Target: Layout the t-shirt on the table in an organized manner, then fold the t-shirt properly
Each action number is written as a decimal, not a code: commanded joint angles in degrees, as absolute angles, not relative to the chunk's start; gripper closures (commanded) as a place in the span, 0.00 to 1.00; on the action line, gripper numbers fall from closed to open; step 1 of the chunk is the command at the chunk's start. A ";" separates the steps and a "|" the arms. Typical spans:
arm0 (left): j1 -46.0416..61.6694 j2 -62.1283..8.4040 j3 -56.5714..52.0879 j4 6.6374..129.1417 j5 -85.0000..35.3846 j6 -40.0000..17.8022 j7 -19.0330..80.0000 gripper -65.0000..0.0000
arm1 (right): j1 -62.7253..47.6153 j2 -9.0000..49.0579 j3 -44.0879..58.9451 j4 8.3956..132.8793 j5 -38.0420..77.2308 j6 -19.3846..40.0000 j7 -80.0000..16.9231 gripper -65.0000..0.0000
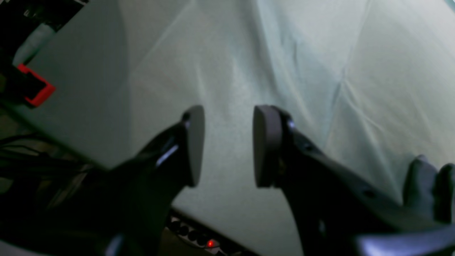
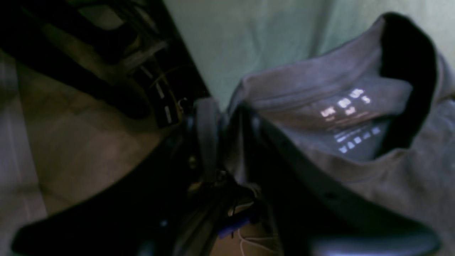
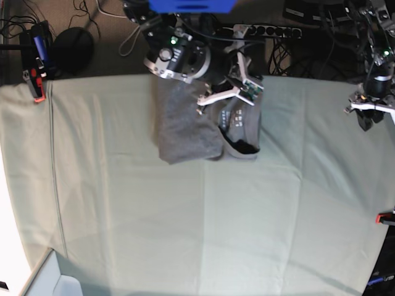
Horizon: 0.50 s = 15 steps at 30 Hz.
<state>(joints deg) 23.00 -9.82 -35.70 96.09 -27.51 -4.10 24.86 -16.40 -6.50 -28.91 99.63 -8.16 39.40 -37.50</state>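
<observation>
The dark grey t-shirt [image 3: 185, 129] lies folded into a compact block at the far middle of the table [image 3: 185, 216]. Its collar side is on the right, and the white neck label [image 2: 348, 113] shows in the right wrist view. My right gripper [image 3: 227, 98] hangs over the t-shirt [image 2: 355, 170] at its far edge by the collar. The jaws stand a little apart, with a fold of the shirt's edge between the fingers [image 2: 208, 128]. My left gripper [image 1: 227, 113] is open and empty above the bare table [image 1: 249, 53], far right in the base view [image 3: 370, 114].
Red clamps [image 3: 37, 86] [image 3: 386, 217] grip the table's left and right edges, one also in the left wrist view [image 1: 35, 89]. A power strip [image 3: 265, 29] and cables lie on the floor behind the table. A pale box [image 3: 49, 277] sits at the near left corner.
</observation>
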 commanded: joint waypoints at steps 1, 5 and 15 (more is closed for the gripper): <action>22.90 -10.59 -36.18 97.19 -27.74 -4.09 23.43 0.66 | -16.31 -7.25 -29.23 101.32 -6.90 40.00 -35.82 0.73; 23.16 -10.59 -36.18 97.01 -27.74 -4.09 23.43 0.66 | -16.40 -7.25 -29.05 105.36 -6.90 40.00 -35.91 0.59; 24.13 -9.54 -35.65 98.42 -27.82 -4.18 23.78 0.66 | -7.60 -8.13 -20.88 100.53 -6.99 40.00 -36.09 0.53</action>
